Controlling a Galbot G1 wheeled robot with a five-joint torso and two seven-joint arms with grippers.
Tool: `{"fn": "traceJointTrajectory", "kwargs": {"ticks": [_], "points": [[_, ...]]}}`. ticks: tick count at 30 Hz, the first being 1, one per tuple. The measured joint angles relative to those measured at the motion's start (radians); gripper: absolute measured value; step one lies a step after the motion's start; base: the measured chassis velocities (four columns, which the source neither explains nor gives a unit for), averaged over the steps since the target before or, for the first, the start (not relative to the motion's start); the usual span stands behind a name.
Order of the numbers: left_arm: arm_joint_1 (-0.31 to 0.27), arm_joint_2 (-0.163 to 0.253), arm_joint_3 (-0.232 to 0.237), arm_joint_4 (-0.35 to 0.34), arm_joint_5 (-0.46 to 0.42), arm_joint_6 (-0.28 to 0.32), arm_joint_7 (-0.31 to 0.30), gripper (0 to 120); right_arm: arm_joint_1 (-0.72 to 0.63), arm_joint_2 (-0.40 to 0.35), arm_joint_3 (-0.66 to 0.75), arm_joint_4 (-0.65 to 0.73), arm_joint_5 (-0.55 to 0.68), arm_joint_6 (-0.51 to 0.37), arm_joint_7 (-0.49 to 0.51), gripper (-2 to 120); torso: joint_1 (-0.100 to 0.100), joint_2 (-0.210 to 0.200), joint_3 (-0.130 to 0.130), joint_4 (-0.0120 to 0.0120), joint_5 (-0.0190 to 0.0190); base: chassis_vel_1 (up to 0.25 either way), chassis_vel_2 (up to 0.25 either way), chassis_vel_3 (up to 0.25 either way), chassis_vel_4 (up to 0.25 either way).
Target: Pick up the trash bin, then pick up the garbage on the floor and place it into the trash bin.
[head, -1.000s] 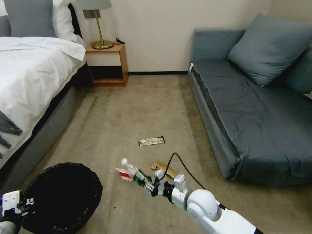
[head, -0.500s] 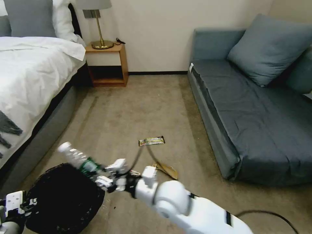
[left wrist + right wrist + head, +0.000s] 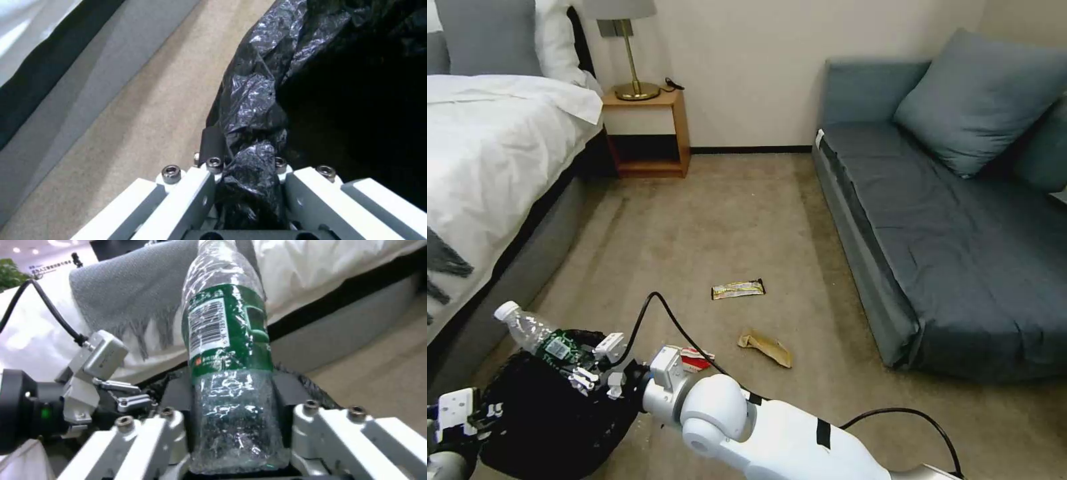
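The crushed clear plastic bottle (image 3: 534, 332) bears a green label with a barcode, its small print unreadable; the right gripper (image 3: 586, 367) is clamped on its base above the round black-bagged trash bin (image 3: 554, 420), its capped neck pointing toward the bed; the left gripper (image 3: 249, 186) pinches the bin's crinkled rim.

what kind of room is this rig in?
Probably a bedroom or hotel room: a bed with white linen, a wooden nightstand carrying a brass lamp, and a grey-blue sofa with cushions on beige carpet.
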Motion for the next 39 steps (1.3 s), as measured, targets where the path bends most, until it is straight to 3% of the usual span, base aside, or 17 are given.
{"fn": "traceJointTrajectory", "kwargs": {"ticks": [5, 13, 19, 26, 30, 32, 35, 39], "points": [[0.004, 0.006, -0.004, -0.005, -0.005, 0.002, 0.001, 3, -0.01, 0.0, 0.001, -0.001, -0.009, 0.0, 0.001, 50, 0.0, 0.0, 0.0, 0.0, 0.0001, 0.0, 0.0, 0.0, 0.0], [0.008, 0.015, -0.023, -0.005, -0.021, 0.003, 0.002, 3, -0.033, 0.001, 0.001, -0.005, -0.035, -0.002, 0.0, 83, 0.0, 0.0, 0.0, 0.0, 0.0001, 0.0, 0.0, 0.0, 0.0], [0.009, 0.018, -0.026, -0.005, -0.025, 0.003, 0.002, 3, -0.055, -0.006, 0.015, 0.003, -0.042, -0.003, -0.002, 99, 0.0, 0.0, 0.0, 0.0, 0.0001, 0.0, 0.0, 0.0, 0.0], [0.005, 0.014, -0.027, -0.003, -0.027, 0.003, 0.002, 3, -0.109, -0.054, 0.072, 0.034, -0.099, 0.013, 0.0, 100, 0.0, 0.0, 0.0, 0.0, 0.0003, 0.0, 0.0, 0.0, 0.0], [-0.002, 0.007, -0.026, 0.006, -0.027, 0.003, 0.002, 3, -0.179, -0.125, 0.15, 0.083, -0.219, 0.046, -0.008, 100, 0.0, 0.0, 0.0, 0.0, 0.0005, 0.0, 0.0, 0.0, 0.0], [-0.002, 0.007, -0.026, 0.006, -0.027, 0.003, 0.002, 3, -0.179, -0.125, 0.15, 0.083, -0.219, 0.046, -0.008, 100, 0.0, 0.0, 0.0, 0.0, 0.0005, 0.0, 0.0, 0.0, 0.0], [-0.01, 0.001, -0.027, 0.017, -0.026, 0.002, 0.002, 3, -0.257, -0.196, 0.245, 0.12, -0.284, 0.1, -0.037, 100, 0.0, 0.0, 0.0, -0.0003, 0.0004, 0.0, 0.0, 0.0, 0.0], [-0.017, -0.001, -0.028, 0.029, -0.024, 0.001, 0.002, 3, -0.333, -0.236, 0.316, 0.138, -0.319, 0.126, -0.051, 100, 0.0, 0.0, 0.0, 0.0, 0.0005, 0.0, 0.0, 0.0, 0.0]]}}
